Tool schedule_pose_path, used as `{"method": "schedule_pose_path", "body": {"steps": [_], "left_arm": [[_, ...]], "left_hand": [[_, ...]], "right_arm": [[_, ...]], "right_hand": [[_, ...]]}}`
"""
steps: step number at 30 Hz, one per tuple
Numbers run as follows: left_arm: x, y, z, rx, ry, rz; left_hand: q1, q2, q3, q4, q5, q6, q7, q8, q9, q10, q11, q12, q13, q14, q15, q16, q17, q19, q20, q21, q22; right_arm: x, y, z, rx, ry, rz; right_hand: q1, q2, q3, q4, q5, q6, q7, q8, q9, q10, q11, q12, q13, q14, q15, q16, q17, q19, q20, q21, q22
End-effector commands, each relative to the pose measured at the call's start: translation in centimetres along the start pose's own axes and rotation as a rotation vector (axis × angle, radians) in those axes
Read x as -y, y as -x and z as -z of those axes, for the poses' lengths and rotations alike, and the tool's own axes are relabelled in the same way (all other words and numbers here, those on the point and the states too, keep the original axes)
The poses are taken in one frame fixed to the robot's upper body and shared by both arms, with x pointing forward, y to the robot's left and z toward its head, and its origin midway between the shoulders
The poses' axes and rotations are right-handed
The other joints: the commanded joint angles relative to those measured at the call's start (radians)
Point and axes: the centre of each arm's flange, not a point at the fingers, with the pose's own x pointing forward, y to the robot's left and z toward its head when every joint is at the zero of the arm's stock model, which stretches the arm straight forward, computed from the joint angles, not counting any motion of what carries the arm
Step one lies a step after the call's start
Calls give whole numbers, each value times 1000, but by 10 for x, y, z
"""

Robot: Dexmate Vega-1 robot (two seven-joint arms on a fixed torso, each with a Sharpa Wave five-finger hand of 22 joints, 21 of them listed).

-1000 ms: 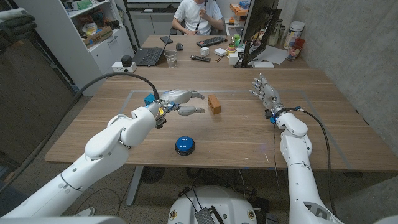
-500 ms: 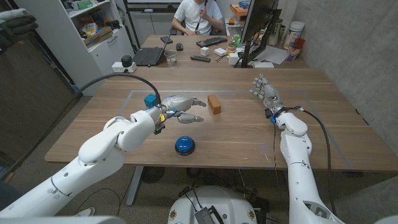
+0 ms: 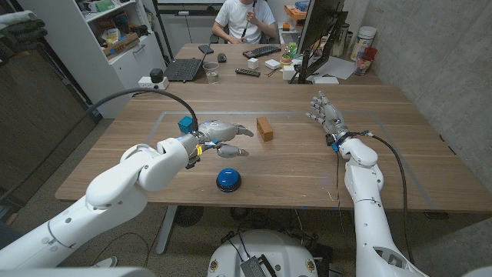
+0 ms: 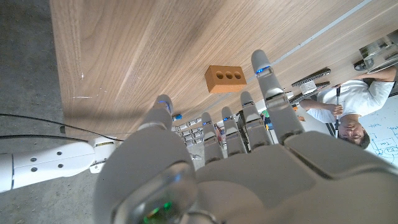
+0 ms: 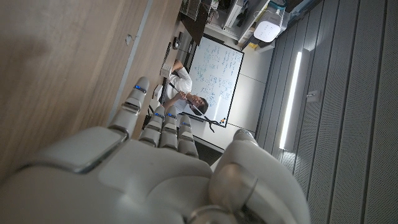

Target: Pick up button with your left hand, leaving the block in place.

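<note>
While the blue button [image 3: 227,180] is seen untouched near the table's [image 3: 292,165] front edge, the left hand [image 3: 222,135] is held just beyond it with fingers spread and nothing gripped. The wooden block [image 3: 265,128] is set farther back, mid-table. Toward the right edge, the right hand [image 3: 327,115] is raised, fingers apart and empty. A person [image 3: 244,21] is seated beyond the far edge.

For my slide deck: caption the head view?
Left hand open above table, between blue button and wooden block.
</note>
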Motion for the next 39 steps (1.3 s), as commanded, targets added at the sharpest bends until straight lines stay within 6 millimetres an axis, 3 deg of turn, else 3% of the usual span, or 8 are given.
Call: {"method": "schedule_pose_path", "body": {"steps": [1, 5, 8, 10, 18, 27, 39], "left_arm": [[4, 6, 0, -27, -29, 69], [5, 7, 0, -17, 5, 119], [6, 8, -5, -23, -24, 146], [8, 8, -6, -17, 0, 167], [10, 10, -7, -29, -4, 179], [16, 13, -11, -83, -93, 169], [25, 20, 1, -82, -3, 183]], "left_hand": [[-8, -25, -14, 3, 1, 2, 6, 0, 6, -3, 4, -1, 4, 18, -2, 3, 5, 38, 2, 12, 1], [-13, -33, -20, 5, 0, -1, 9, -1, 6, -7, 6, -2, 6, 19, -1, 2, 5, 53, 2, 15, 1], [-13, -32, -21, 5, 0, -2, 10, -2, 6, -8, 7, -3, 6, 18, -1, 2, 6, 56, 2, 16, 0], [-12, -32, -22, 5, 1, 2, 15, 0, 6, -10, 9, -3, 7, 13, 4, 0, 6, 61, 3, 16, 0], [-12, -28, -24, 8, 4, 19, 58, 5, 8, -11, 20, -3, 11, 12, 37, -3, 5, 86, 4, 15, -3], [-28, -36, -31, 15, 5, 12, 45, 2, 9, -12, 13, -3, 14, 33, 30, -1, 4, 137, 1, 26, -3], [-34, -33, -31, 18, 6, 16, 37, 3, 9, -13, 12, -4, 16, 16, 31, -10, 5, 114, 6, 7, -7]], "right_arm": [[-1, -4, -3, 4, 7, 7], [1, -5, -7, 37, 20, 23], [2, -5, -11, 44, 24, 27], [3, -6, -11, 41, 21, 25], [4, -7, -8, 32, 17, 21], [4, -7, -4, 25, 11, 12], [3, -7, -1, 15, 10, 13]], "right_hand": [[-8, -4, -4, -1, 8, 2, -10, 6, 5, 7, -4, 2, 1, 10, 2, 11, -1, 10, 9, 9, 6], [-8, -6, -5, -2, 9, 3, -9, 7, 5, 8, -1, 2, 1, 5, 0, 9, -1, 21, -4, 11, 5], [-6, -5, -4, -6, 10, 16, -15, 11, 5, 8, 3, 2, 2, -13, -3, 2, -2, -8, -70, -4, 5], [-5, -4, -4, -7, 11, 20, -14, 12, 5, 8, 0, 2, 2, -18, -6, 0, -3, -9, -87, -5, 5], [-4, -3, -3, -8, 11, 23, -13, 13, 5, 8, 0, 2, 2, -20, -7, 0, -3, -10, -91, -5, 5], [-6, -2, -4, -8, 12, 25, -15, 12, 5, 7, -2, 2, 2, -19, -4, 1, -3, -13, -69, -7, 5], [-7, -2, -4, -8, 12, 27, -17, 12, 6, 9, -3, 3, 2, -18, -5, 2, -2, -12, -62, -7, 5]]}}
